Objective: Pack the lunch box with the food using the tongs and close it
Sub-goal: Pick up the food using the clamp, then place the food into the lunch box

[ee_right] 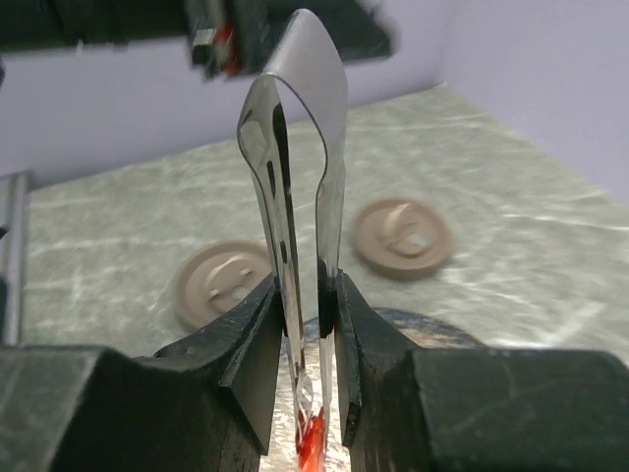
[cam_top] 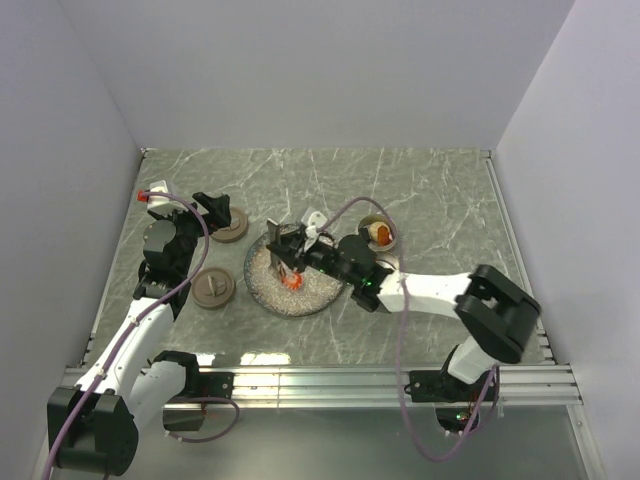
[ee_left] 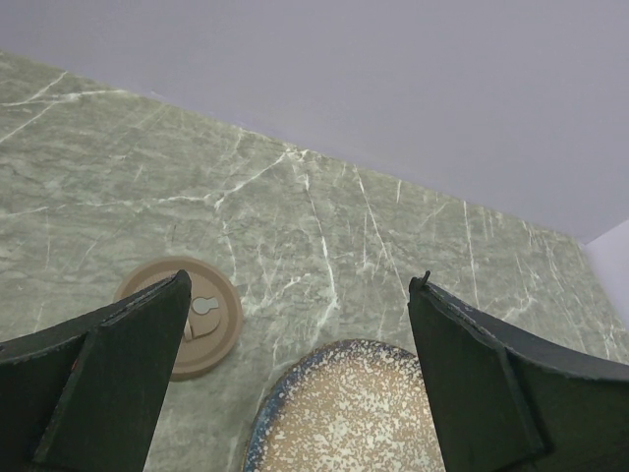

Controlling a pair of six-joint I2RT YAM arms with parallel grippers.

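The surface (cam_top: 420, 190) is grey-green marble with thin white veins, against pale lilac walls (cam_top: 300, 70). The plate (ee_left: 354, 418) is cream, speckled white, with a blue-grey rim; the two round lids (cam_top: 213, 289) (cam_top: 235, 230) are matt tan-brown. The tongs (ee_right: 295, 147) are mirror-bright silver, the food piece (ee_right: 313, 442) red-orange, and the left claw (ee_left: 300, 285) and right claw (ee_right: 307, 295) near-black.

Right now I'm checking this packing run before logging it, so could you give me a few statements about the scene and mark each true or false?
1. The right gripper is shut on the tongs. True.
2. The tongs' tips pinch a red piece of food. True.
3. The left gripper holds a brown lid. False: it is open and empty, and the brown lid lies on the table.
4. In the top view, the speckled plate lies right of the round tin. False: it lies left of it.
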